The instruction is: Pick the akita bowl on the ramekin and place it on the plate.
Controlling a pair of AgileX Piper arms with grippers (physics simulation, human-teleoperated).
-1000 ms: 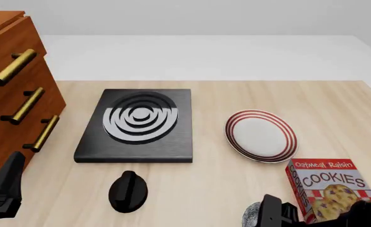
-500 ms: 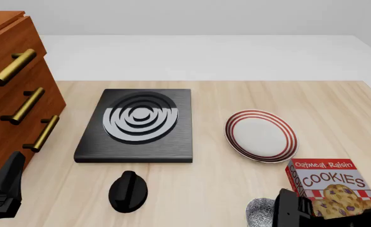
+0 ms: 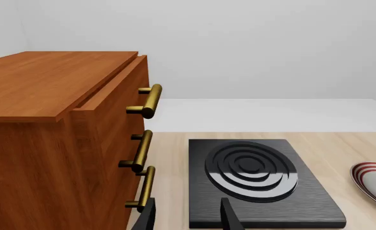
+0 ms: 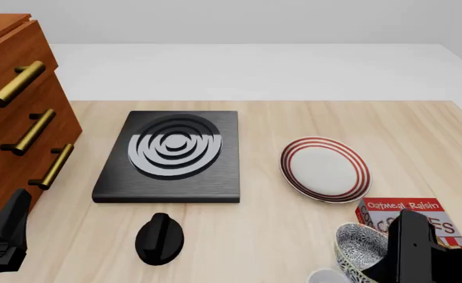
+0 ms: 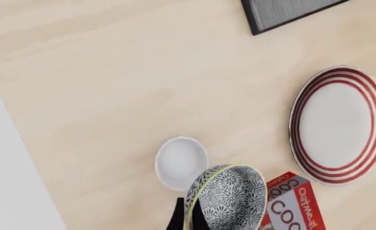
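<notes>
Carry step: right claw (image 5: 186,218) pinching akita bowl (image 4: 360,246) by its rim, clear of ramekin (image 5: 182,162) — next, swing toward plate (image 4: 324,169). Left claw (image 3: 188,215) spread, idle.

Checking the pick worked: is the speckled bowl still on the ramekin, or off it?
Off. The akita bowl is held tilted in the right gripper, and the ramekin sits bare beside it.

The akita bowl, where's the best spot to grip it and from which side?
Probably the rim, from above: the akita bowl is thin-walled and open-topped, so one of the fingers goes inside and one outside. The right gripper looks clamped that way on the rim, with the bowl lifted off the ramekin.
</notes>
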